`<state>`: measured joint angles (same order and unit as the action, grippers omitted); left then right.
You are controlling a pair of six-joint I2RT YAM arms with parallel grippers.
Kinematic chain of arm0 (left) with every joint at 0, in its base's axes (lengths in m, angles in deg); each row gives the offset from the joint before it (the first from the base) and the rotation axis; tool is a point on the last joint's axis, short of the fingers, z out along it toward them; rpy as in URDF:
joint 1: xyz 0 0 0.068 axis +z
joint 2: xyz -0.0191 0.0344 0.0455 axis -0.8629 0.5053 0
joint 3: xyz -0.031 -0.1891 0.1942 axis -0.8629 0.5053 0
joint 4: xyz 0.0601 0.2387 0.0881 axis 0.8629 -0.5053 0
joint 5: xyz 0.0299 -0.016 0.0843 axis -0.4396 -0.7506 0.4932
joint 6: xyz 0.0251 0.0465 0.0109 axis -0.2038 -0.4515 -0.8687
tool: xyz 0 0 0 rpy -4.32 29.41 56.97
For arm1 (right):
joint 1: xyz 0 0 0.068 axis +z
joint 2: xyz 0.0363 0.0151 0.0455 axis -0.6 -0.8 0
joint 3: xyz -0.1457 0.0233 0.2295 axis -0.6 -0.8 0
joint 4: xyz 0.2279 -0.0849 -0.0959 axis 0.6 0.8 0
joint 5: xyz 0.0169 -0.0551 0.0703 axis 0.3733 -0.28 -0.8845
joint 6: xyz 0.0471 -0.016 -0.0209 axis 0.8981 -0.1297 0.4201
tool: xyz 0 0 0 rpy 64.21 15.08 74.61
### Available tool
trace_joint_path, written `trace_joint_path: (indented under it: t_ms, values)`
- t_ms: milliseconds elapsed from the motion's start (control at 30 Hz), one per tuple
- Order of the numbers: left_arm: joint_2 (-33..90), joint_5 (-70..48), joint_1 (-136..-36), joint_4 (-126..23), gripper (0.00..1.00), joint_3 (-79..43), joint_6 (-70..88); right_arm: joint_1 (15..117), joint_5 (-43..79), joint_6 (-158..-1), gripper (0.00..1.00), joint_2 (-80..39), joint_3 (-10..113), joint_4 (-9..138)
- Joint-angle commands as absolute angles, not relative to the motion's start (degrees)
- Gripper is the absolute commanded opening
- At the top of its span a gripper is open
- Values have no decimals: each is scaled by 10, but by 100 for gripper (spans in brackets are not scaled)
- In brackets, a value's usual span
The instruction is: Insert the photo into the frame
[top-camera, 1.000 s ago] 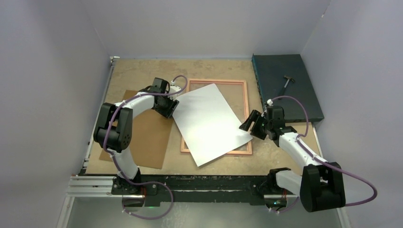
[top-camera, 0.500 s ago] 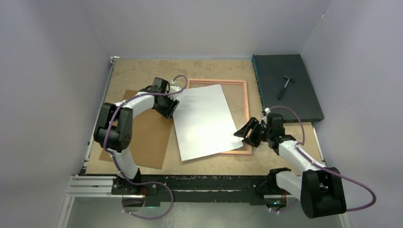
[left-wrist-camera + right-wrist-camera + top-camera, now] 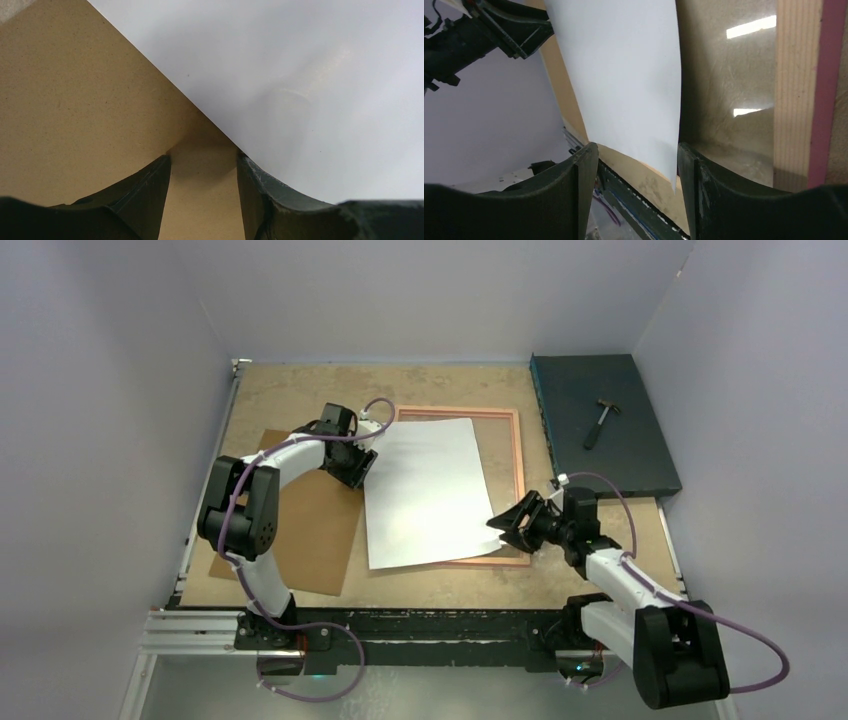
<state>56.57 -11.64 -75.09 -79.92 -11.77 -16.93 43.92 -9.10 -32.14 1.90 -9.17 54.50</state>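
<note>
photo (image 3: 425, 495): we see it white side up, lying askew over the frame (image 3: 520, 455) and covering most of the pane (image 3: 724, 75). Its left edge runs past the frame's left rail to the backing board (image 3: 310, 530).
frame: we find it flat on the table (image 3: 290, 390), about mid-table. Its far and right rails are bare, and the right wrist view shows a wood-coloured rail with a pink outer edge.
left claw (image 3: 362, 470): we place it at the photo's far left edge. Its fingers stand partly apart with only brown board in the gap, and the paper's edge runs up against one finger.
right claw (image 3: 500, 525): we place it at the photo's near right corner. Its fingers are apart, not pinched, with the corner in the gap close to one finger. We cannot tell if they touch.
backing board: it lies left of the frame, under the left arm.
dark mat (image 3: 620, 465): it sits at the table's far right, with a small hammer (image 3: 598, 423) on it.
</note>
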Motion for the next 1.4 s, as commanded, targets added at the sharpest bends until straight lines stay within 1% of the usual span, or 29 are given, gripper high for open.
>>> trace_joint_path:
  t_ms: [0, 67, 167, 433, 667, 800, 900, 1033, 1200, 1333, 1367]
  values:
    - [565, -132, -753, -800, 50, -134, -175, 437, -131, -280, 62, 41, -102, 483]
    - [564, -132, -753, -800, 50, -133, -177, 437, -138, -269, 61, 48, -108, 464]
    - [564, -132, -753, -800, 50, -133, -178, 438, -133, -279, 61, 47, -106, 476]
    - [562, -136, -754, -803, 50, -135, -175, 444, -135, -289, 60, 7, -112, 449]
    - [561, -137, -755, -807, 49, -136, -174, 492, -128, -288, 60, -46, -76, 426]
    - [561, -138, -756, -809, 49, -137, -174, 522, -122, -280, 57, -58, -47, 412]
    - [559, -136, -756, -811, 49, -139, -176, 525, -119, -281, 55, -52, -27, 410]
    - [561, -135, -756, -811, 49, -139, -178, 524, -104, -305, 56, -56, -2, 426]
    - [560, -136, -756, -813, 49, -141, -179, 524, -86, -352, 60, -106, 36, 446]
    - [559, -134, -756, -816, 49, -141, -181, 524, -66, -383, 59, -149, 65, 472]
    - [558, -133, -756, -817, 49, -140, -182, 524, -66, -386, 57, -154, 66, 471]
